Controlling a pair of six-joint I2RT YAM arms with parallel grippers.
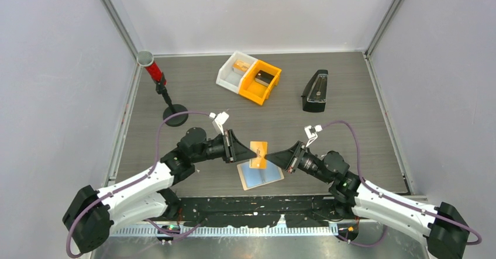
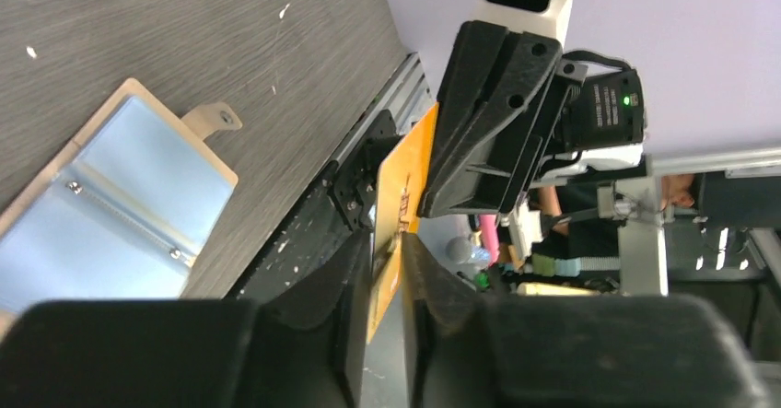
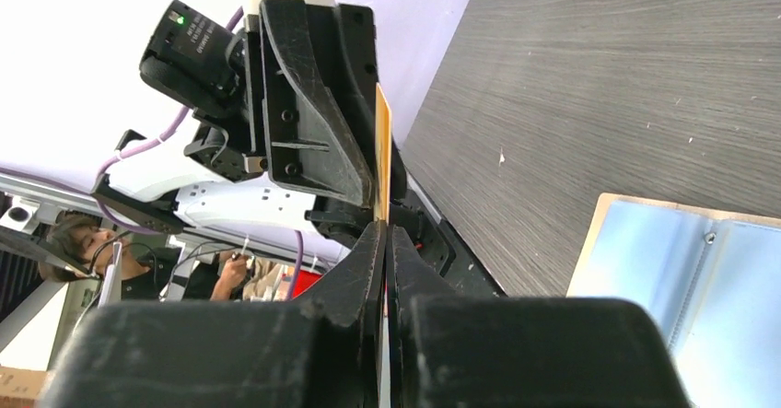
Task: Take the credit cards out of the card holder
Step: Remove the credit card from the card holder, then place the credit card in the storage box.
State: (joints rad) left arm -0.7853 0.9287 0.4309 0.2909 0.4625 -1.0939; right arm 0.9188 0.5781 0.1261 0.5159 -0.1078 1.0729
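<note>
The tan card holder [image 1: 261, 176] lies open on the table between the arms, its inside light blue with a metal spine; it also shows in the left wrist view [image 2: 120, 205] and the right wrist view [image 3: 681, 279]. An orange credit card [image 1: 258, 154] is held flat above it. My right gripper [image 1: 270, 156] is shut on the card's right end [image 3: 381, 150]. My left gripper [image 1: 252, 152] has its jaws around the card's left end [image 2: 405, 169] with a narrow gap showing between them. No silvery grey card is in view.
A white bin [image 1: 234, 71] and an orange bin [image 1: 260, 82] stand at the back centre. A black wedge-shaped case [image 1: 316, 90] is at the back right. A red and black stand [image 1: 157, 75] on a round base is at the back left.
</note>
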